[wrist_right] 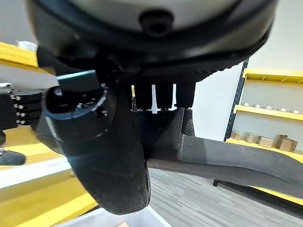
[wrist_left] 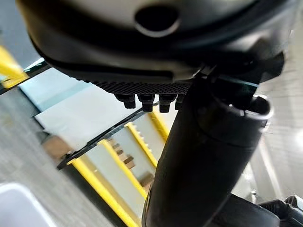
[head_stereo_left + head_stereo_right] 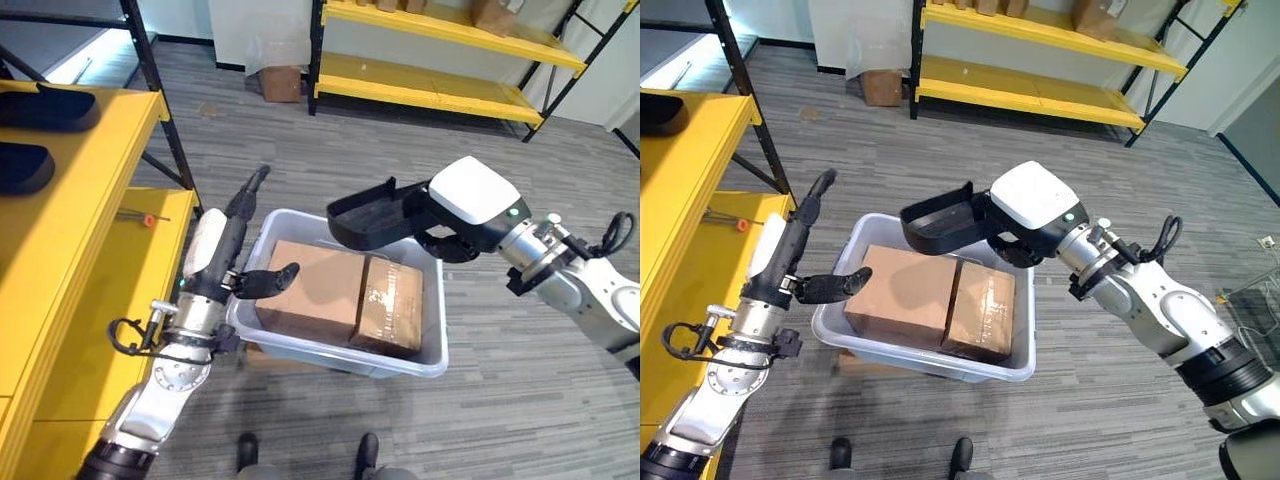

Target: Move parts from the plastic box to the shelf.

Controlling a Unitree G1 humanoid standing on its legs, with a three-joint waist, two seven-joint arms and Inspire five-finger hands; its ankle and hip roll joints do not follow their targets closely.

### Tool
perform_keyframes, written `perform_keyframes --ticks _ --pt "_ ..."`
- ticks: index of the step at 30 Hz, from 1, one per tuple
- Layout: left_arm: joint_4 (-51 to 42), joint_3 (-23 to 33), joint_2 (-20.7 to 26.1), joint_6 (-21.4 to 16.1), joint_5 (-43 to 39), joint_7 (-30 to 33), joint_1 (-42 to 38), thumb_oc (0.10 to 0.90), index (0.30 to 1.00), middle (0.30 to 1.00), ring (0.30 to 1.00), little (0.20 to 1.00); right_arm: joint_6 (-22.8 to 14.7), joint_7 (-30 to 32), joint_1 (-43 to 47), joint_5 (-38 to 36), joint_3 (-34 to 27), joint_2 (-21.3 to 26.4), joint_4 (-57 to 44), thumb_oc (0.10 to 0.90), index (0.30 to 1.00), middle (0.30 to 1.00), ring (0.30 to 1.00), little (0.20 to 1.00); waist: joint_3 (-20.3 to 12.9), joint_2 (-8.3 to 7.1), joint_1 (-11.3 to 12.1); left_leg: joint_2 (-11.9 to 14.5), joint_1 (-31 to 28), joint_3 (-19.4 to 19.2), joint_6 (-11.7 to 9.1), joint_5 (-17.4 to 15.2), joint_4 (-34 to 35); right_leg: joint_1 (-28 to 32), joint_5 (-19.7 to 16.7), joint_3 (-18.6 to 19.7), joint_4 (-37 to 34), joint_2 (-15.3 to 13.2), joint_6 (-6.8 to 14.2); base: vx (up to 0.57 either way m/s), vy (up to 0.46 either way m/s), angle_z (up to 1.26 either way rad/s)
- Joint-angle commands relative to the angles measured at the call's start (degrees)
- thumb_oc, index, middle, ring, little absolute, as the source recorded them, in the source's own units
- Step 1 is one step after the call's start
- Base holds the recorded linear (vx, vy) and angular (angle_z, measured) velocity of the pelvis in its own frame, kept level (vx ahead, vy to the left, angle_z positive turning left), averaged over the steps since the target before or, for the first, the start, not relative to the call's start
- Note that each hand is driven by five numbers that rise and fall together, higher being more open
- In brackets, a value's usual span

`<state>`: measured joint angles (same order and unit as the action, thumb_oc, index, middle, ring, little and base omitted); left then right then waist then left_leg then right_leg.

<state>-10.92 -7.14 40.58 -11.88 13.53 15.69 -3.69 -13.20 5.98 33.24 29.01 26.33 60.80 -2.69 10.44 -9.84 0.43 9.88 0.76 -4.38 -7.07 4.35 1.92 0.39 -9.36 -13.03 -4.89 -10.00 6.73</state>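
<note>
Left eye view: my left hand (image 3: 225, 250), fingers straight, thumb out, hovers at the box (image 3: 340, 360) rim. My right hand (image 3: 440, 215) grips a black curved tray-like part (image 3: 375, 215) above the box, over two cartons (image 3: 340, 295). Right wrist view: fingers curl round the part (image 1: 222, 158); yellow shelf (image 1: 33, 198) beyond.
</note>
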Motion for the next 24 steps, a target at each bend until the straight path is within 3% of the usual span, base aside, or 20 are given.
perform_keyframes --ticks 1,6,24 --pt "-4.02 -2.1 2.74 -6.21 9.14 5.73 -5.25 0.9 1.0 1.0 1.0 1.0 0.59 5.08 8.97 -4.63 -0.05 -0.78 -2.3 0.4 0.3 0.3 0.3 0.3 -7.04 1.55 0.6 1.97 -1.51 1.79 1.49 -1.13 2.96 2.14 4.77 -1.4 5.04 -4.19 6.5 0.04 0.011 -0.01" --pt "-4.22 -4.1 3.49 -5.93 15.52 8.21 -7.38 0.9 1.0 1.0 1.0 1.0 0.24 5.34 9.11 -5.53 -0.01 -1.05 -3.78 0.4 0.3 0.3 0.3 0.3 -7.63 1.38 -0.05 1.61 -2.25 1.38 1.76 -1.75 3.0 2.47 4.82 -0.94 4.92 -4.43 6.65 0.02 0.013 -0.01" --pt "-4.85 -9.63 -0.96 -5.25 17.99 8.79 -13.03 0.9 1.0 1.0 1.0 1.0 0.88 5.41 12.68 -6.01 2.87 -5.48 -3.18 0.4 0.3 0.3 0.3 0.3 -8.41 1.01 -1.34 1.22 -3.43 0.15 2.22 -2.6 3.05 2.83 4.68 0.59 4.12 -4.73 6.45 0.0 0.006 -0.02"
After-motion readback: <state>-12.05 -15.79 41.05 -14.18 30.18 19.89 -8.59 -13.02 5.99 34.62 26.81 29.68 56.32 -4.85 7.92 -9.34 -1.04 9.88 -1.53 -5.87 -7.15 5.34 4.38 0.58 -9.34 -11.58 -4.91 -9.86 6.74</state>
